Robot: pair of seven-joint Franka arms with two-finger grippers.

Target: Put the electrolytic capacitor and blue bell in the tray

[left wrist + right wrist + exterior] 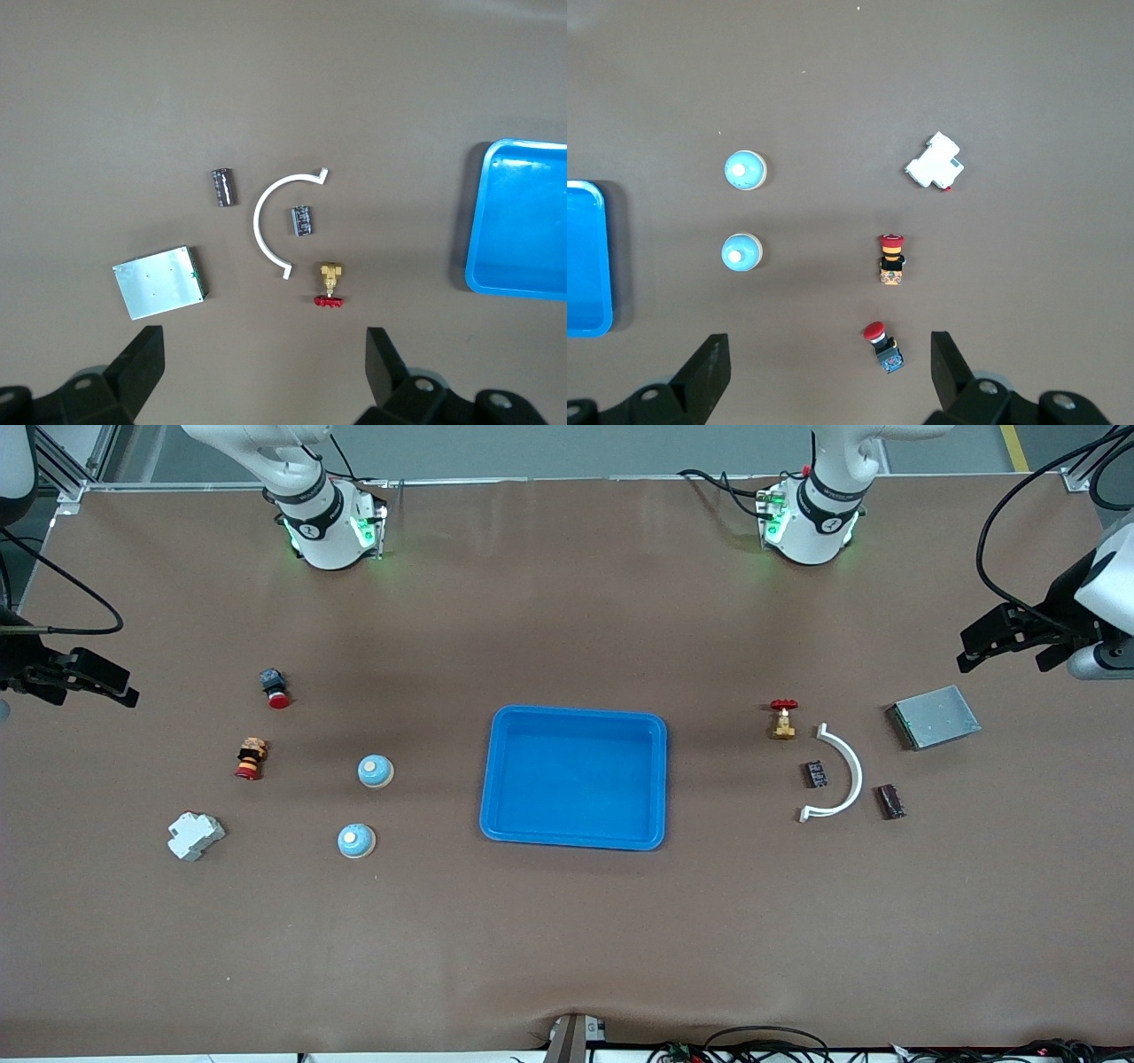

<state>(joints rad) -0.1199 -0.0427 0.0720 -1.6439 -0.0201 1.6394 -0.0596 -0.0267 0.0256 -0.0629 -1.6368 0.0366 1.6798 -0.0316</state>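
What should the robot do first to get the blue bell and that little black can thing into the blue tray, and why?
Probably lower the open right gripper toward a blue bell, the one nearer the tray. The tray holds nothing yet, both grippers hang open above the table, and the left gripper waits short of the capacitors, ready to follow.

The front view looks down from high across the table, facing both robot bases along its top edge, taking in the whole brown surface. Each wrist view looks straight down from well above the table. The left wrist view shares the shallow bright-blue rectangular plastic tray [518, 221] with the front view [574, 717] and the right wrist view [585, 257].
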